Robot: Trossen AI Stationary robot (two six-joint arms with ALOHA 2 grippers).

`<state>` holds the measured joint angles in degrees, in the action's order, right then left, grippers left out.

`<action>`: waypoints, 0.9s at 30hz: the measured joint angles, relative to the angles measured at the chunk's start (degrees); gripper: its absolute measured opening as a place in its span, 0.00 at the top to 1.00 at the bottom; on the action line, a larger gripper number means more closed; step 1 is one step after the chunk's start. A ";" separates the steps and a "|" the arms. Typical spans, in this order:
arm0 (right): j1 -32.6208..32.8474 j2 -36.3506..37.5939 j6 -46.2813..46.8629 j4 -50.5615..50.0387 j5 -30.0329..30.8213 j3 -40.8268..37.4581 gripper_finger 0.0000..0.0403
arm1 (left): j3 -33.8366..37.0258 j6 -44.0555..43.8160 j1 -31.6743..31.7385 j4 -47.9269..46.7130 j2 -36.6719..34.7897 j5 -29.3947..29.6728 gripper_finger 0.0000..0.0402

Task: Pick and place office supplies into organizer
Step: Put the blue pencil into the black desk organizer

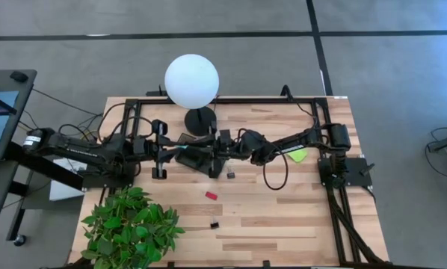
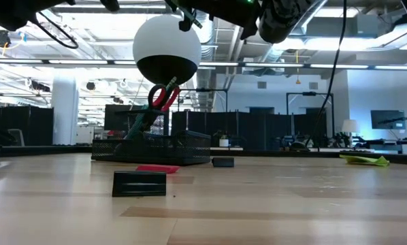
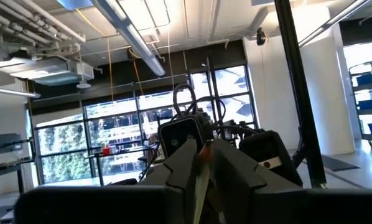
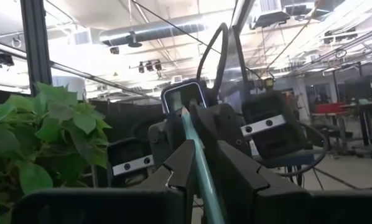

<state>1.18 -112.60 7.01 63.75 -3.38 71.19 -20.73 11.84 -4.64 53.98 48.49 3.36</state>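
Note:
Both grippers meet above the organizer [image 1: 208,166], a black mesh tray in front of the lamp base. My left gripper [image 1: 179,152] and my right gripper [image 1: 213,148] face each other, each shut on the same light-green pen [image 1: 189,148]. Red-handled scissors [image 2: 161,95] and a green pen [image 2: 139,126] stand tilted in the organizer [image 2: 152,150]. On the table lie a small red block [image 1: 211,196], two black clips [image 1: 214,223] [image 1: 230,175] and the lime-green sticky-note pad [image 1: 298,155]. My left gripper pinches one end of the light-green pen [image 3: 200,177] between its two fingers, coming level from the table's left, fingers along the pen. The pen is lifted clear. My right gripper pinches the pen's shaft [image 4: 201,171] between its two fingers, level from the table's right. The pen runs on toward the left gripper, clear of the table.
A white globe lamp [image 1: 191,81] on a round black base [image 1: 199,119] stands just behind the organizer. A potted green plant [image 1: 130,228] fills the near left corner. A black frame [image 1: 231,99] runs along the table's far and side edges. Bare wood lies near the red block.

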 joint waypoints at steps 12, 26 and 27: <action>-0.03 0.01 -2.89 -0.84 -1.38 0.76 0.77 | 0.00 0.02 0.89 0.27 0.00 1.15 0.96; 0.26 5.27 -10.48 -3.64 0.86 0.78 0.63 | 0.00 -2.59 0.89 -17.53 -0.18 16.24 0.98; 0.44 6.13 -10.49 -5.54 0.86 0.78 0.63 | 0.00 -3.08 0.91 -19.56 -0.11 18.05 0.98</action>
<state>1.62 -106.46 -3.49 58.21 -2.52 71.96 -20.73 8.76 -3.73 34.42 48.38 21.41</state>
